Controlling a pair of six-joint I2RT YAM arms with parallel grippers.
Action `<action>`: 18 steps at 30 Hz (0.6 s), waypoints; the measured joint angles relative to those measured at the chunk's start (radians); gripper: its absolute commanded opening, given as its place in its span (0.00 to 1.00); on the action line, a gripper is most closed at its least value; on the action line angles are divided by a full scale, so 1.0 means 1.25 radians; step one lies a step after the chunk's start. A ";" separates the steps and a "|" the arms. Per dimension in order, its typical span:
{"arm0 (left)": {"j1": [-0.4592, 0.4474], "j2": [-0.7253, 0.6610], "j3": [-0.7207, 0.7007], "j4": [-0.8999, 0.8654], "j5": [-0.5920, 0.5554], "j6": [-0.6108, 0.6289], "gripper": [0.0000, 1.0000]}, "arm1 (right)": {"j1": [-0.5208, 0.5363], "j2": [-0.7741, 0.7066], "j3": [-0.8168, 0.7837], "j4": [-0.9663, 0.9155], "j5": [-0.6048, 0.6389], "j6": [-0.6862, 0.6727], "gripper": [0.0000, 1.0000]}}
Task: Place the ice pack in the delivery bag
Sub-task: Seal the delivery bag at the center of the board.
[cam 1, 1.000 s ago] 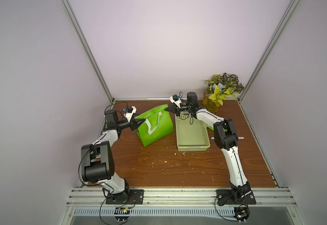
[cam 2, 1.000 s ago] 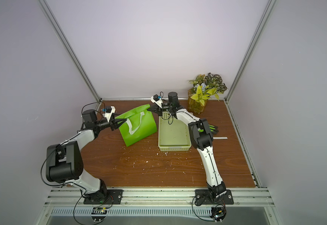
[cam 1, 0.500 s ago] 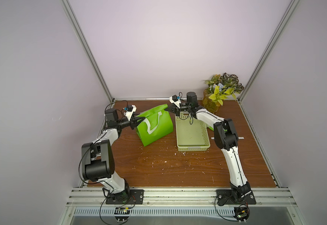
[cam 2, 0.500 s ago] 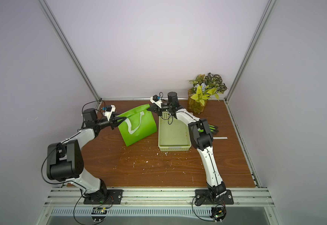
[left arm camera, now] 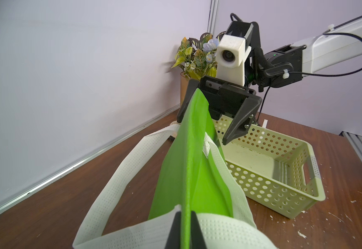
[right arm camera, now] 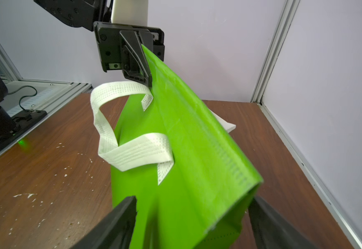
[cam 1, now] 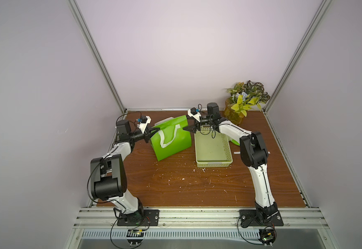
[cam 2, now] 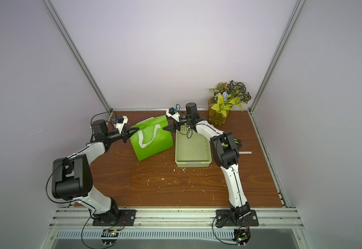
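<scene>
The bright green delivery bag stands on the wooden table with its mouth pressed flat and its white strap handles hanging down its side. My left gripper is shut on the bag's top edge at the left corner. My right gripper is open at the opposite top corner, its fingers spread either side of the green fabric without pinching it. The ice pack is not in view in any frame.
A pale green perforated basket sits right of the bag, nothing showing inside. A potted plant fills the back right corner. A green glove lies behind the right arm. White crumbs dot the table.
My left gripper has closed onto the bag's left top edge. My right gripper has opened and let go of the right corner. The bag has barely moved.
</scene>
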 measured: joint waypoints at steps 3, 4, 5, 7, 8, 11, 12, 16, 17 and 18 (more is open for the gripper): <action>0.000 -0.004 -0.004 0.001 -0.002 0.009 0.00 | 0.000 -0.007 0.002 0.031 -0.007 0.027 0.95; 0.000 -0.005 -0.005 0.001 -0.002 0.012 0.00 | 0.000 -0.008 0.004 0.038 -0.010 0.035 0.95; 0.000 -0.006 -0.006 0.001 -0.003 0.014 0.00 | 0.000 -0.008 0.009 0.045 -0.015 0.047 0.95; -0.001 -0.007 -0.006 0.001 -0.005 0.017 0.00 | 0.000 -0.006 0.023 0.049 -0.018 0.069 0.93; -0.002 -0.007 -0.006 0.001 -0.005 0.019 0.00 | 0.000 -0.003 0.037 0.050 -0.019 0.081 0.92; -0.003 -0.007 -0.006 0.001 -0.008 0.022 0.00 | 0.001 0.009 0.090 0.053 -0.023 0.106 0.86; -0.004 -0.007 -0.006 0.001 -0.008 0.022 0.00 | 0.002 0.014 0.106 0.054 -0.024 0.110 0.82; -0.004 -0.007 -0.006 0.001 -0.010 0.027 0.00 | 0.003 0.045 0.174 0.042 -0.038 0.122 0.76; -0.004 -0.007 -0.006 0.001 -0.010 0.027 0.00 | 0.004 0.054 0.187 0.032 -0.039 0.120 0.76; -0.004 -0.007 -0.006 0.001 -0.010 0.028 0.00 | 0.005 0.060 0.194 0.025 -0.040 0.117 0.76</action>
